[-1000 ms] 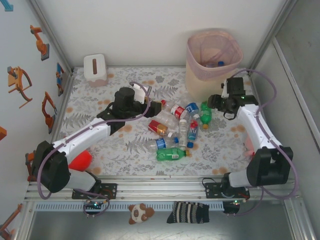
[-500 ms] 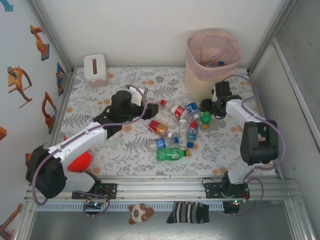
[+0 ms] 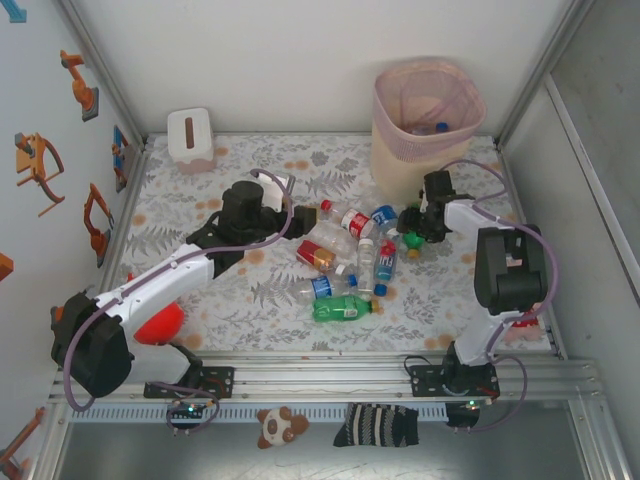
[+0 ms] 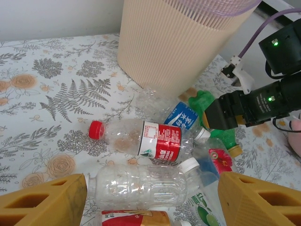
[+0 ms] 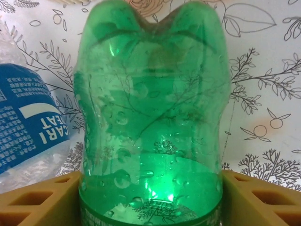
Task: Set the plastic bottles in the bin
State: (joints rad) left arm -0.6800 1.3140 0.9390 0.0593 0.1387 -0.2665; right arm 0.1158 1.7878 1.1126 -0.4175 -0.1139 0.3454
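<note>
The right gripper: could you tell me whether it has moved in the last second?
Yes. Against the bin, the right gripper has swung left and slightly nearer, and now straddles the green bottle.

On the blue-labelled bottle [image 5: 28, 127], at nine o'clock of the green bottle [image 5: 153, 117] in the right wrist view, you can read "CARI" and "EAT" in white; the fine print beside them is too small. In the left wrist view, the red-labelled bottle [image 4: 162, 141] and the blue label at its one o'clock carry white Chinese characters you cannot make out.
</note>
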